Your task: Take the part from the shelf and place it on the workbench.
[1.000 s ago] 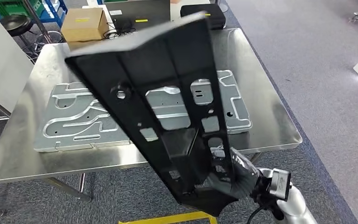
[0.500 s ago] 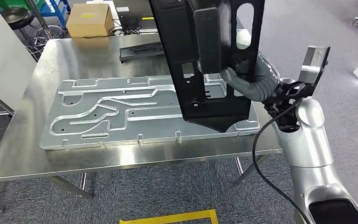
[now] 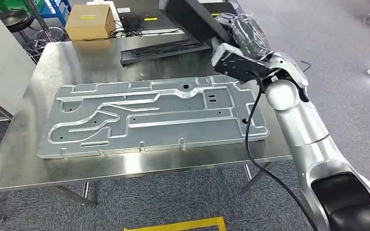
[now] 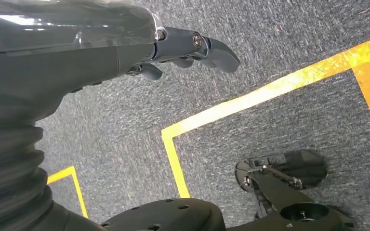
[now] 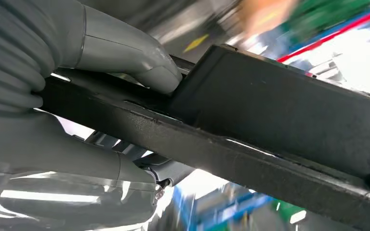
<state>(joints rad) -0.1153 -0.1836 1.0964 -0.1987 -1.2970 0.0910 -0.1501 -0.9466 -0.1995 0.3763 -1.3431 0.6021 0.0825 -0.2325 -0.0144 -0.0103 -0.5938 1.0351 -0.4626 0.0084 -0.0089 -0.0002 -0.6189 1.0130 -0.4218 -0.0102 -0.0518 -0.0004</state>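
Right wrist view: right hand (image 5: 67,96) clamps the long, matte-black ribbed part (image 5: 270,125).

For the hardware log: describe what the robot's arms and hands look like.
The right arm is silver with a rounded joint, a black section near the body, and a black cable looping beside it. The right hand has a grey ribbed cover under clear film. The left hand has a ribbed dark cover and dark grey fingers.

Head view bright, even overhead light; soft glare on steel counter (image 3: 38,159), faint shadows beneath. Right wrist view: background motion-blurred, blown-out white patches, part (image 5: 279,125) dark against it. Left wrist view sharp, highlight on hand (image 4: 77,43) cover.
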